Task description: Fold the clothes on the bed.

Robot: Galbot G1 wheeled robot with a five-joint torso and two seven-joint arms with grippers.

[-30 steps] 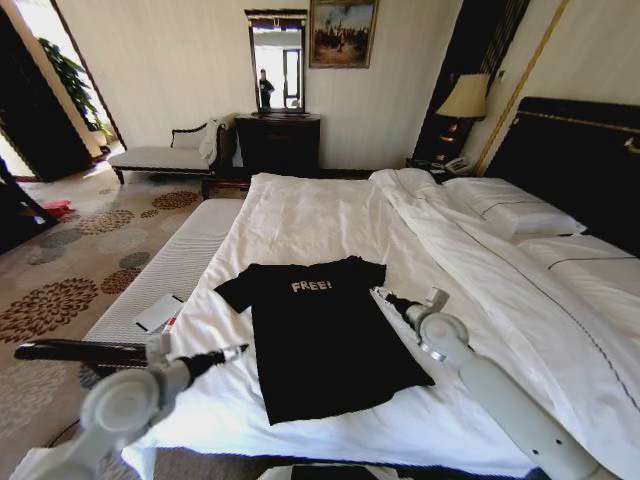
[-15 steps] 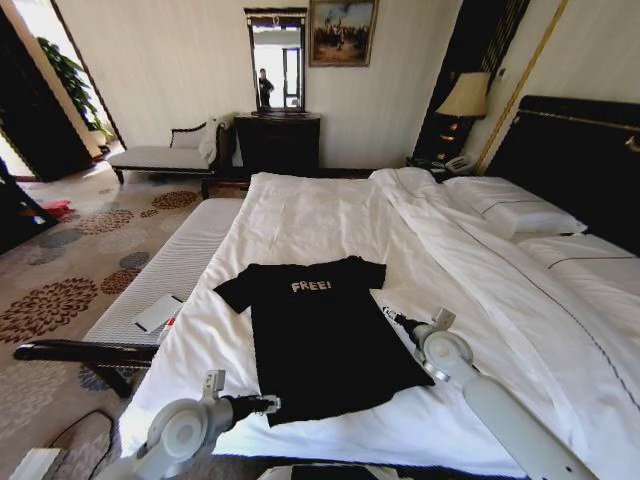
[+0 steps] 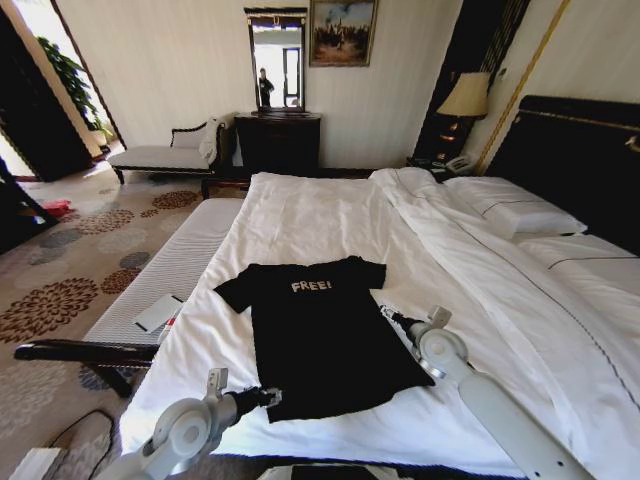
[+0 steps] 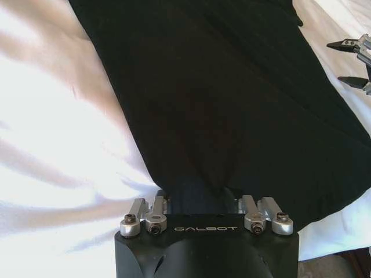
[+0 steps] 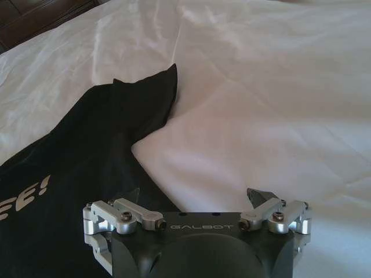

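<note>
The clothes [image 3: 320, 335], a black T-shirt with white "FREE!" lettering, lie flat on the white sheet of the bed [image 3: 300, 215], with the hem towards me. My left gripper [image 3: 265, 397] is at the hem's near left corner. In the left wrist view its fingers are partly closed [image 4: 200, 194] on the dark cloth [image 4: 232, 116]. My right gripper [image 3: 392, 317] sits at the shirt's right edge below the sleeve. It is open [image 5: 194, 196], with white sheet between its fingertips and the sleeve [image 5: 151, 98] just ahead.
A long upholstered bench [image 3: 170, 275] runs along the bed's left side with a white pad [image 3: 158, 313] on it. The folded-back duvet and pillows [image 3: 510, 215] fill the right side, against the dark headboard [image 3: 580, 160]. Bare sheet lies beyond the shirt.
My left arm swung in and down from the bed's left side to the hem's corner, then held nearly still. My right gripper slid slightly nearer along the shirt's right edge.
</note>
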